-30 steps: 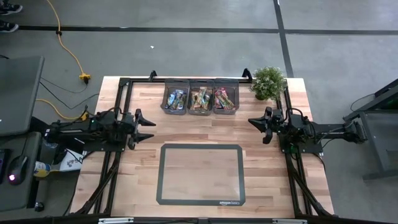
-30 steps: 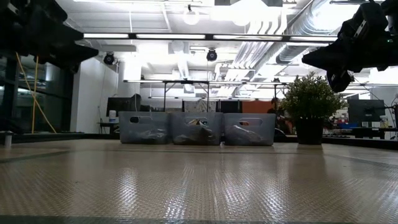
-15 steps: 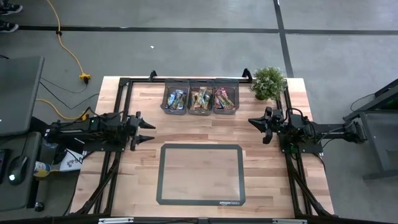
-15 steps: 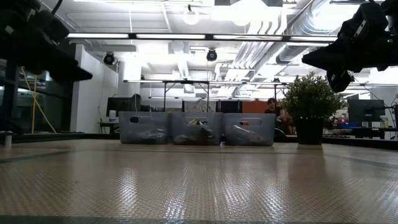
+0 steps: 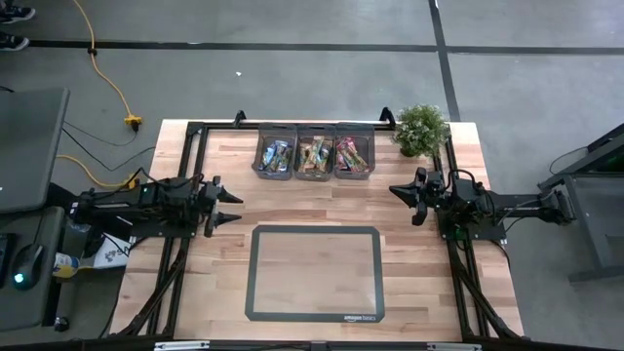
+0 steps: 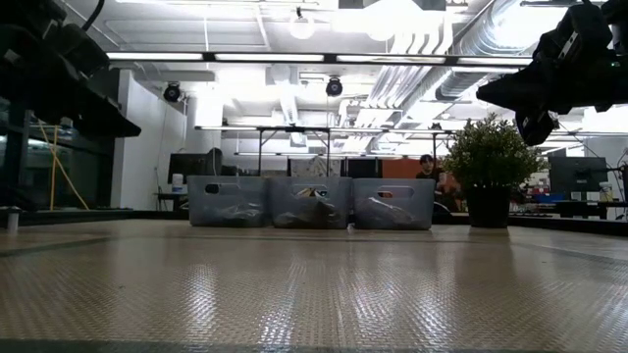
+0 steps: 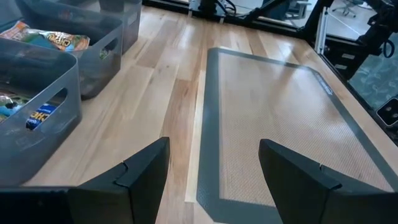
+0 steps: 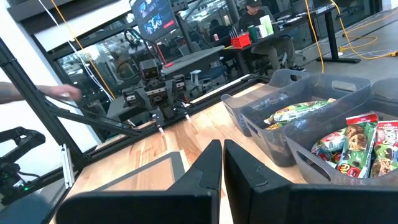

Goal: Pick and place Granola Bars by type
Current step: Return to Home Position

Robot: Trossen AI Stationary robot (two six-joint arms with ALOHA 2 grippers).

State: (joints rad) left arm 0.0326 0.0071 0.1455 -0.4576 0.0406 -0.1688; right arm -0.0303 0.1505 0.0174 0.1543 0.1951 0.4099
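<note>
Three grey bins stand side by side at the table's far middle, each holding Granola Bars. The left bin (image 5: 276, 154) has blue bars (image 7: 37, 116), the middle bin (image 5: 315, 154) green and orange-tan bars (image 8: 300, 113), and the right bin (image 5: 353, 154) pink and red bars (image 8: 364, 144). My left gripper (image 5: 237, 206) hangs open above the table's left side, with nothing between its fingers (image 7: 214, 149). My right gripper (image 5: 395, 191) hangs shut above the right side, level and holding nothing (image 8: 222, 146).
A grey-edged mat (image 5: 314, 273) lies on the wood at the near middle. A potted plant (image 5: 420, 129) stands at the far right corner. Black frame rails (image 5: 195, 128) run along the table's left, right and far edges. A person (image 6: 427, 167) sits far off in the room.
My left gripper has tipped its fingers downward and sunk a little over the table's left side, staying open.
</note>
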